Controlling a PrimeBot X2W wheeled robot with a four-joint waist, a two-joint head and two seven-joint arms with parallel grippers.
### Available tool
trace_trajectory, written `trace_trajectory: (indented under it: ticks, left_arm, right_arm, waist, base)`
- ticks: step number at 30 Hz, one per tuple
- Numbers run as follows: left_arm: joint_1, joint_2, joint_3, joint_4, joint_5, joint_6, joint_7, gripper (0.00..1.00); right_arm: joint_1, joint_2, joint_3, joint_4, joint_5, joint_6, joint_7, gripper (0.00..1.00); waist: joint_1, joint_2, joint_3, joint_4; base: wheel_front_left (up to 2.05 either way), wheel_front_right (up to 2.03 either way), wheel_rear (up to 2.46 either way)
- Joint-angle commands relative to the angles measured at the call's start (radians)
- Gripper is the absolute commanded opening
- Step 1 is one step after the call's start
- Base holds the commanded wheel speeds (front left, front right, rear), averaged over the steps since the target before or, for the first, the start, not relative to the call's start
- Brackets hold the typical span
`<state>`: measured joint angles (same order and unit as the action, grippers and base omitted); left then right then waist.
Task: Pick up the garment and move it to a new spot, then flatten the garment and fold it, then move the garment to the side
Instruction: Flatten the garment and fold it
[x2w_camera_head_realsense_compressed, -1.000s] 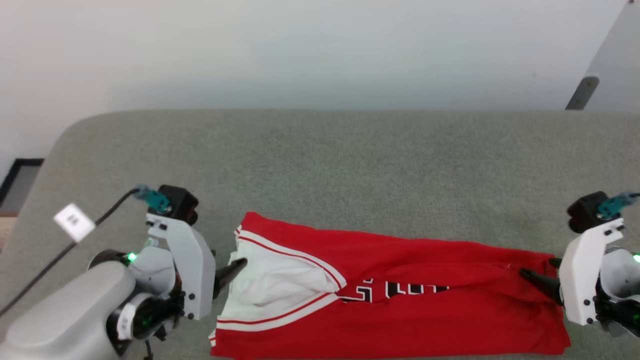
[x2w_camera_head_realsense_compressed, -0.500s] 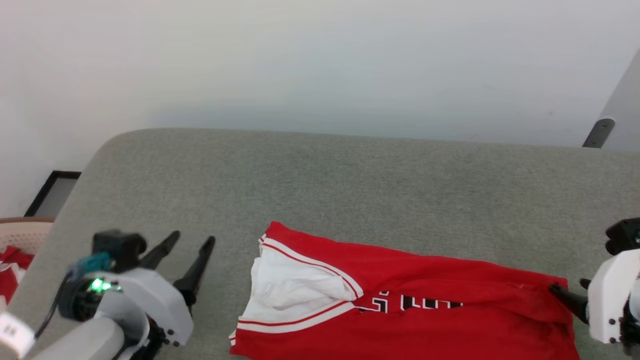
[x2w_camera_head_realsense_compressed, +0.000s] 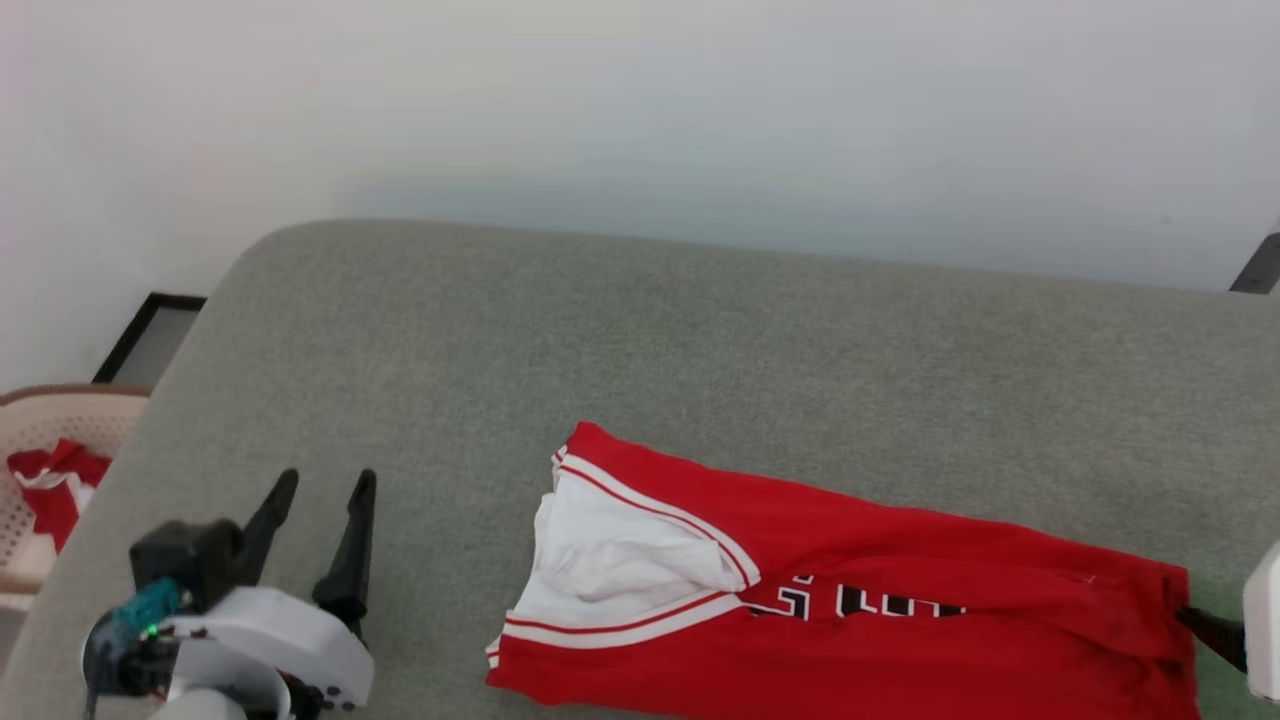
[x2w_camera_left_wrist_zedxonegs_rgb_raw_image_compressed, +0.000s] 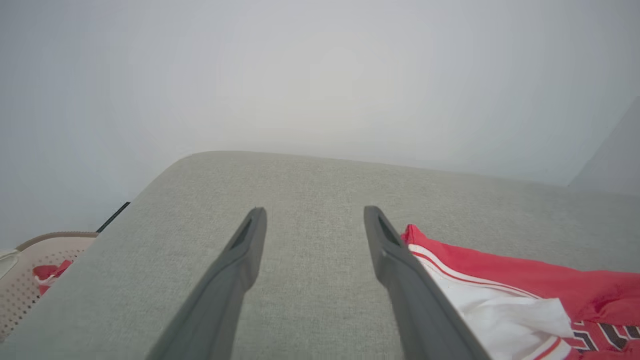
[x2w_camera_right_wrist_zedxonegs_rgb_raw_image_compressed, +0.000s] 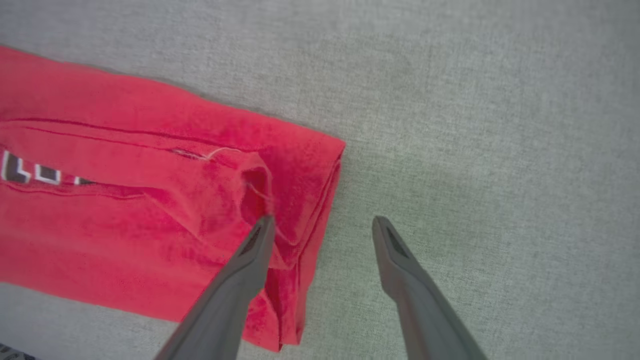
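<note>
Snagging worries us: left claw (x2w_camera_head_realsense_compressed: 326, 478) and right claw (x2w_camera_right_wrist_zedxonegs_rgb_raw_image_compressed: 324, 220) gape empty, but the right's finger overlaps the folded red jersey (x2w_camera_head_realsense_compressed: 900, 555) at the near edge of the grey fabric surface (x2w_camera_head_realsense_compressed: 700, 350), and may drag layers apart.

Head view from above, wrist views close — garment (x2w_camera_head_realsense_compressed: 900, 560) shared

The garment (x2w_camera_head_realsense_compressed: 900, 600) is red, its sleeve (x2w_camera_head_realsense_compressed: 610, 560) white with red-and-white striped trim, and its letters (x2w_camera_head_realsense_compressed: 860, 603) black outlined in white. The surface (x2w_camera_head_realsense_compressed: 650, 340) is heathered grey-green and the wall (x2w_camera_head_realsense_compressed: 640, 100) off-white. At the frame's left edge are a beige perforated basket (x2w_camera_head_realsense_compressed: 40, 410) and a red-and-white cloth (x2w_camera_head_realsense_compressed: 50, 490). The left gripper (x2w_camera_head_realsense_compressed: 328, 475) has dark fingers and a white body.
</note>
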<state>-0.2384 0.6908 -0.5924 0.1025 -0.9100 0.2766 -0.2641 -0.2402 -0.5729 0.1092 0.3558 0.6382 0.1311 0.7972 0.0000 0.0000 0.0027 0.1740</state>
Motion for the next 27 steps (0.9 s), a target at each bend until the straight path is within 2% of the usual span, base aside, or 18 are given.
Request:
trace_trajectory:
  ticks: [1, 9, 20, 21, 22, 23, 27]
  left_arm:
    - [0.030, -0.026, 0.037, -0.003, 0.034, -0.015, 0.001, 1.00]
    - [0.122, -0.144, 0.214, 0.008, 0.174, -0.082, 0.001, 1.00]
    - [0.164, -0.263, 0.359, 0.033, 0.286, -0.173, 0.000, 1.00]
    - [0.164, -0.270, 0.370, 0.035, 0.293, -0.178, 0.000, 1.00]
    - [0.165, -0.277, 0.380, 0.036, 0.301, -0.182, 0.000, 1.00]
    - [0.167, -0.285, 0.389, 0.039, 0.309, -0.190, 0.000, 1.00]
    - [0.171, -0.303, 0.411, 0.045, 0.328, -0.208, 0.000, 1.00]
  right_arm:
    - [0.006, -0.002, -0.010, 0.008, -0.013, -0.001, 0.015, 1.00]
    - [-0.004, 0.029, -0.025, 0.054, -0.021, -0.001, 0.053, 1.00]
    - [-0.026, 0.111, 0.025, 0.179, 0.021, 0.000, 0.103, 1.00]
    - [-0.028, 0.114, 0.035, 0.186, 0.026, 0.002, 0.117, 0.95]
    - [-0.028, 0.113, 0.047, 0.189, 0.032, 0.002, 0.131, 0.31]
    - [-0.024, 0.108, 0.060, 0.188, 0.038, 0.002, 0.143, 0.00]
    - [-0.033, 0.087, 0.059, 0.188, 0.042, 0.002, 0.129, 0.00]
  waist:
    - [0.0000, 0.0000, 0.021, 0.017]
    - [0.0000, 0.0000, 0.068, 0.046]
    - [0.0000, 0.0000, 0.114, 0.066]
    - [0.0000, 0.0000, 0.117, 0.066]
    - [0.0000, 0.0000, 0.119, 0.066]
    - [0.0000, 0.0000, 0.121, 0.067]
    - [0.0000, 0.0000, 0.126, 0.066]
  base:
    - [0.00, 0.00, 0.00]
    - [0.00, 0.00, 0.00]
    - [0.00, 0.00, 0.00]
    - [0.00, 0.00, 0.00]
    - [0.00, 0.00, 0.00]
    - [0.00, 0.00, 0.00]
    - [0.00, 0.00, 0.00]
